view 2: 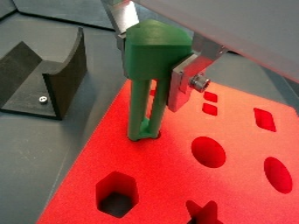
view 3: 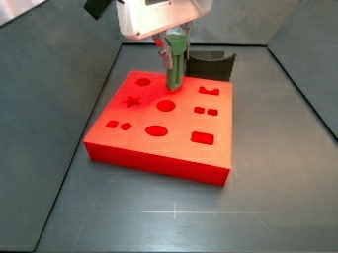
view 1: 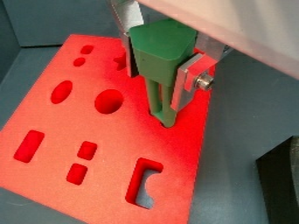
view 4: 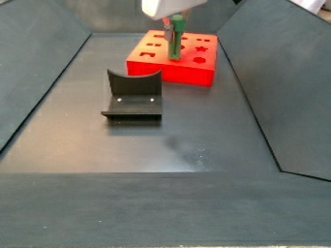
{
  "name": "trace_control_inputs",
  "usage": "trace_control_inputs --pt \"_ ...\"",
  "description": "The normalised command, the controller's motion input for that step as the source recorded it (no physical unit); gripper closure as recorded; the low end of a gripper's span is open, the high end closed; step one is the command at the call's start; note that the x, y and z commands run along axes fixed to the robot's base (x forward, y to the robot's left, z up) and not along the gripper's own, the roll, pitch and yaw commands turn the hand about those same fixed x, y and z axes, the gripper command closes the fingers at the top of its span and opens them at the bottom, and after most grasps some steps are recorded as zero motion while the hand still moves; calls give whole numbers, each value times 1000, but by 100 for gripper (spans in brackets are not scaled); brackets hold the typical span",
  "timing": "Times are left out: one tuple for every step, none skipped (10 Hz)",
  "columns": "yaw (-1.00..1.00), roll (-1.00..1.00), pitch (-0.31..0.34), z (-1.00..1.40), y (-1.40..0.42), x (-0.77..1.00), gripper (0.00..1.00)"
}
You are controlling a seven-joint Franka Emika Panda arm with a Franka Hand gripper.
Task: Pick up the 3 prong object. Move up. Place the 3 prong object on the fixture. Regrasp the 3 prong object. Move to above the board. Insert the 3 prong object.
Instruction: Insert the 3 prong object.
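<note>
The green 3 prong object (view 1: 158, 61) hangs upright, prongs down, with my gripper (view 1: 158, 77) shut on its thick body. One silver finger (view 2: 181, 80) presses its side. The piece also shows as the 3 prong object (view 2: 152, 57), and the gripper (view 2: 152, 70) holds it over the red board (view 2: 158, 166). Its prong tips meet the board (view 1: 117, 140) near the edge that faces the dark fixture (view 2: 47, 74). The tips sit in a cut-out. In one side view the object (view 3: 173, 54) (view 4: 173, 37) stands over the board's (view 3: 132, 143) far part, in the other over its near part.
The fixture (view 3: 209, 66) stands on the grey floor just behind the board, and in a side view the fixture (view 4: 134, 95) sits in front of the board (view 4: 188, 70). Sloping grey walls enclose the floor. Star, circle, oval and square cut-outs cover the board.
</note>
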Motion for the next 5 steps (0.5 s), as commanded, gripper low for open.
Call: trace_control_inputs --pt "194 27 -61 -1000 0 109 100" --pt "209 103 -44 -1000 -69 140 100" --pt "129 117 -76 -583 -46 160 100" --pt "0 0 -61 0 0 -40 100" --pt "0 9 0 0 0 0 100"
